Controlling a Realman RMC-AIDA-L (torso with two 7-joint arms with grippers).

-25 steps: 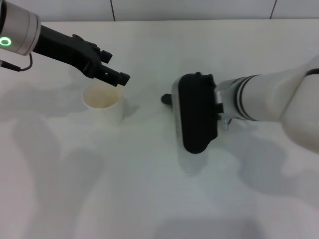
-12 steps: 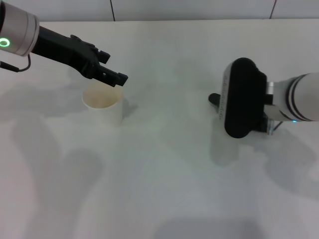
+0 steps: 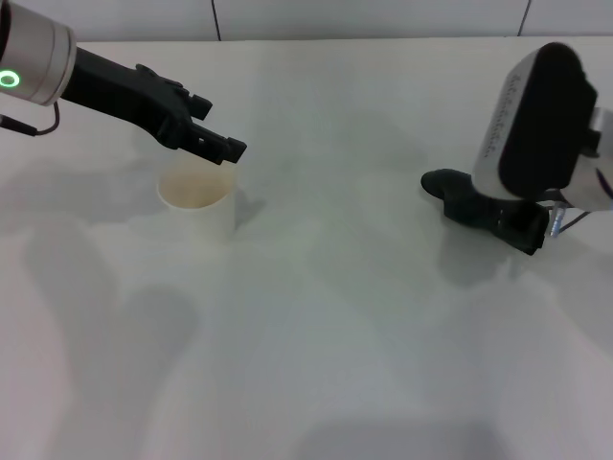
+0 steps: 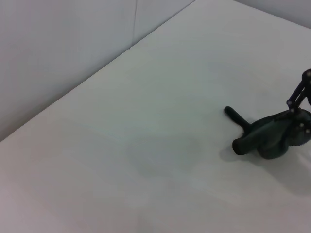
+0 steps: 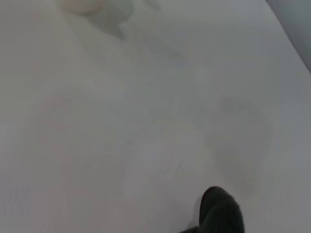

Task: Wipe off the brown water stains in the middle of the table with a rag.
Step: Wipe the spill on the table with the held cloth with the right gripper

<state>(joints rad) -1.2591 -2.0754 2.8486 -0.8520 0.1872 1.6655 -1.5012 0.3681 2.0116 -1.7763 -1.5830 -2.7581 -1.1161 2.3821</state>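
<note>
The rag is a dark lumpy cloth resting on the white table at the right. My right gripper is shut on its near-right end, under the arm's large black wrist housing. The rag also shows in the left wrist view and at the edge of the right wrist view. No brown water stains show in any view; the middle of the table looks plain white. My left gripper hangs just above a white cup at the back left, holding nothing.
A white cup with a pale tan inside stands at the left under the left arm. A grey wall runs along the table's far edge.
My right gripper has swept from the table's middle to the right, taking the rag along with it. The left arm has barely moved.
</note>
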